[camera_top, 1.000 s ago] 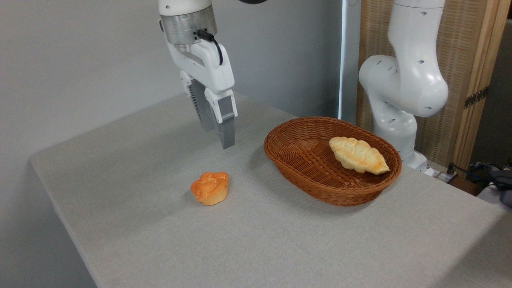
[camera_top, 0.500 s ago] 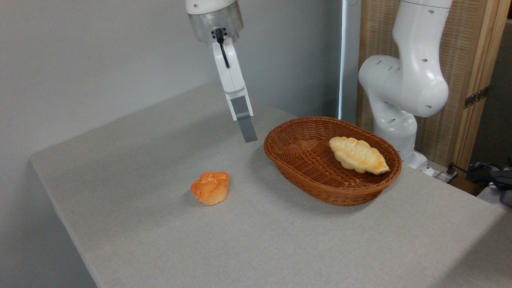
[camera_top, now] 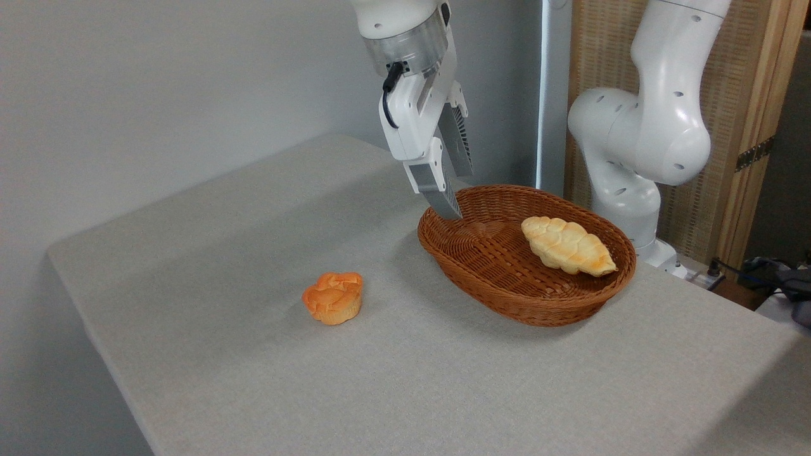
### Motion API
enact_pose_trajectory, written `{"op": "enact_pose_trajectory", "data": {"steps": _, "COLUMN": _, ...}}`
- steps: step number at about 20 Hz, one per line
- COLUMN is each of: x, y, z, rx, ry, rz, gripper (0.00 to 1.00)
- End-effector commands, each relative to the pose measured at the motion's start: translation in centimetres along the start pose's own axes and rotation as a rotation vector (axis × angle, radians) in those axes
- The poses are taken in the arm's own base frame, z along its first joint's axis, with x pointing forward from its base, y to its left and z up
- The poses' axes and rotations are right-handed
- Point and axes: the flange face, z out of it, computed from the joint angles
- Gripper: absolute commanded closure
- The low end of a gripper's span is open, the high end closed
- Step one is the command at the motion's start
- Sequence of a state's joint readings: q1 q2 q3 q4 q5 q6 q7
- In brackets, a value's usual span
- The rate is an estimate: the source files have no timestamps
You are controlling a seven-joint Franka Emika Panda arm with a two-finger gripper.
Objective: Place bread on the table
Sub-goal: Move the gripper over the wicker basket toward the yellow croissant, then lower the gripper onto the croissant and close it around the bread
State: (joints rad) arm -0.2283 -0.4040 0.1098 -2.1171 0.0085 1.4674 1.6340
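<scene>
Tool (camera_top: 457,193) (spread, empty) hangs over basket (camera_top: 494,297) rim, bread (camera_top: 568,245) inside.

- Tool (camera_top: 457,193) hanging tilted above the left rim of the wicker basket (camera_top: 481,288), fingers apart, holding nothing.
- Braided bread (camera_top: 568,246) lying inside the basket, toward its right side, well apart from the tool.
- Small orange bun (camera_top: 333,297) sitting alone on the grey surface (camera_top: 253,380), left of the basket.

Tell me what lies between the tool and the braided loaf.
In the fixed camera view, only bare woven basket interior separates the tool from the bread; nothing else lies there.
</scene>
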Motion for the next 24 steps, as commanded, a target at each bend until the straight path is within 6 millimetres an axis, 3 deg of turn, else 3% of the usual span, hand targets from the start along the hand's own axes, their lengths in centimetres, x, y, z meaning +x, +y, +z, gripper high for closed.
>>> {"op": "enact_pose_trajectory", "data": {"steps": 1, "x": 0.0, "y": 1.3, "z": 0.7, "rx": -0.008, "ry": -0.001, "rz": 0.029, "gripper": 0.00}}
{"op": "enact_pose_trajectory", "data": {"steps": 7, "x": -1.0, "y": 3.9, "z": 3.5, "rx": 0.005, "ry": -0.034, "rz": 0.126, "gripper": 0.00}}
{"op": "enact_pose_trajectory", "data": {"steps": 11, "x": -2.7, "y": 5.4, "z": 5.9, "rx": -0.020, "ry": -0.077, "rz": 0.306, "gripper": 0.00}}
{"op": "enact_pose_trajectory", "data": {"steps": 17, "x": -1.9, "y": 5.2, "z": 9.1, "rx": -0.068, "ry": -0.100, "rz": 0.570, "gripper": 0.00}}
{"op": "enact_pose_trajectory", "data": {"steps": 24, "x": -0.7, "y": 5.9, "z": 11.7, "rx": -0.135, "ry": -0.087, "rz": 0.661, "gripper": 0.00}}
